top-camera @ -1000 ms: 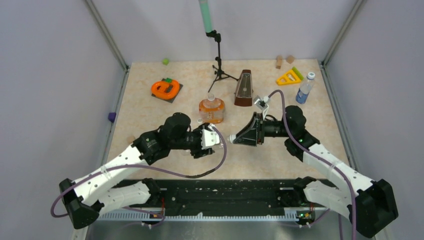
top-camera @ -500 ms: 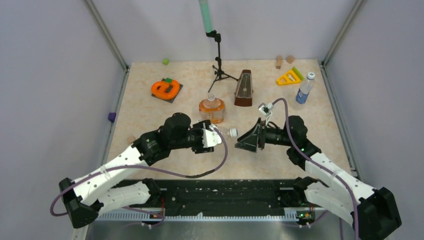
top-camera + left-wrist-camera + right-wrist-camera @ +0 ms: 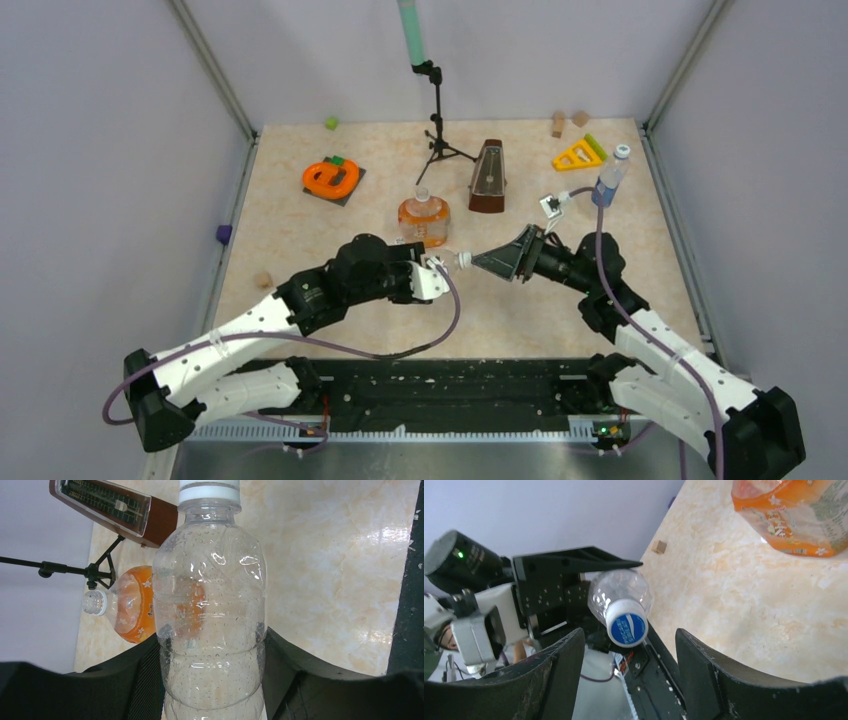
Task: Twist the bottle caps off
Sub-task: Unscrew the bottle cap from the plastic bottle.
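Observation:
My left gripper (image 3: 436,272) is shut on the belly of the plain clear bottle (image 3: 210,610), which lies sideways with its neck toward the right arm. The bottle's cap (image 3: 626,622) is white with a blue printed top and sits on the neck (image 3: 464,260). In front of that cap my right gripper (image 3: 629,665) stands open, jaws on either side of the cap's line and not touching it (image 3: 481,261). The squat orange bottle (image 3: 423,220) stands upright just behind, its clear neck open. At the far right stands the blue-label bottle (image 3: 609,177), cap on.
A brown metronome (image 3: 487,177) and a black tripod (image 3: 437,130) stand behind the orange bottle. An orange ring toy (image 3: 331,178) lies at back left and a yellow triangle (image 3: 578,155) at back right, with wooden blocks (image 3: 557,123). A small block (image 3: 263,280) sits near the left arm.
The right gripper has let go of the cap and opened part way, then swung slightly toward the back. The left gripper has shifted the bottle slightly toward the back.

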Controlling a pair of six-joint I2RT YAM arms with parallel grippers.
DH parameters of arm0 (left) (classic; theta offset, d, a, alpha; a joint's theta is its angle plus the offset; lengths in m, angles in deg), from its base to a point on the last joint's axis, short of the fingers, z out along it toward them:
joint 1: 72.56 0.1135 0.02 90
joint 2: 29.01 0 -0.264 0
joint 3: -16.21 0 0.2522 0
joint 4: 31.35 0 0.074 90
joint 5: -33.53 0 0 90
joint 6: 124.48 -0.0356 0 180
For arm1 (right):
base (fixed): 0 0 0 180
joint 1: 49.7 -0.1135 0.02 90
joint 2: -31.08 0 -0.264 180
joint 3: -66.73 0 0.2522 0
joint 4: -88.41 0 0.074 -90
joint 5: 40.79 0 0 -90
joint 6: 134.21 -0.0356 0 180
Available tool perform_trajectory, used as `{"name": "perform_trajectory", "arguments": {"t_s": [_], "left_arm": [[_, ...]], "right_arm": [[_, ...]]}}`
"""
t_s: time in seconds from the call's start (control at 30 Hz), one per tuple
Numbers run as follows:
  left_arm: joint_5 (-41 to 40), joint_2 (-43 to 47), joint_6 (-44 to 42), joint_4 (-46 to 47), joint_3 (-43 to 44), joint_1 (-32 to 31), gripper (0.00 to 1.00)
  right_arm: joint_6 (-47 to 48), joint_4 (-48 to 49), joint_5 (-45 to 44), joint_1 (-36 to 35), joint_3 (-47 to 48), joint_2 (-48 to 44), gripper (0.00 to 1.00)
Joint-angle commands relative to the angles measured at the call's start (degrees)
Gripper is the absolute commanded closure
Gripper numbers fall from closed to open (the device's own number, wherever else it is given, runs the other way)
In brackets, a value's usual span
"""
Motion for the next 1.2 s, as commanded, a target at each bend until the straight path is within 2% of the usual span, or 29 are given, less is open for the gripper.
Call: {"name": "perform_trajectory", "arguments": {"t_s": [0.0,0.17,0.4,0.63,0.93,1.0,1.07,1.17], "left_arm": [[-2.5,1.8,-2.0,6.0,-1.5,-1.3,1.0],[-3.4,2.2,-2.5,7.2,-2.2,-2.2,1.0],[-4.2,2.1,-3.3,7.8,-2.5,-2.4,1.0],[-4.5,1.7,-2.9,7.2,-2.3,-2.4,1.0],[-4.4,1.5,-2.7,7.2,-2.0,-2.4,1.0],[-4.5,1.3,-2.7,7.2,-1.9,-2.4,1.0],[-4.5,1.1,-2.7,6.9,-1.9,-2.4,1.0],[-4.2,1.2,-2.1,7.1,-1.9,-2.4,1.0]], "right_arm": [[-4.4,-1.2,-5.6,-0.4,4.0,-0.1,0.35],[-9.2,1.2,-4.1,-0.5,3.8,3.6,0.36],[-10.5,3.6,-0.8,-0.5,3.5,6.8,0.42],[-12.8,9.7,3.3,-0.4,2.2,8.1,0.43],[-11.7,9.0,4.5,-0.4,2.4,8.7,0.57],[-10.9,7.9,4.8,-0.4,2.7,8.5,0.57],[-9.8,6.4,5.5,-0.4,3.0,8.1,0.5],[-8.6,5.4,6.0,-0.4,3.2,7.6,0.51]]}}
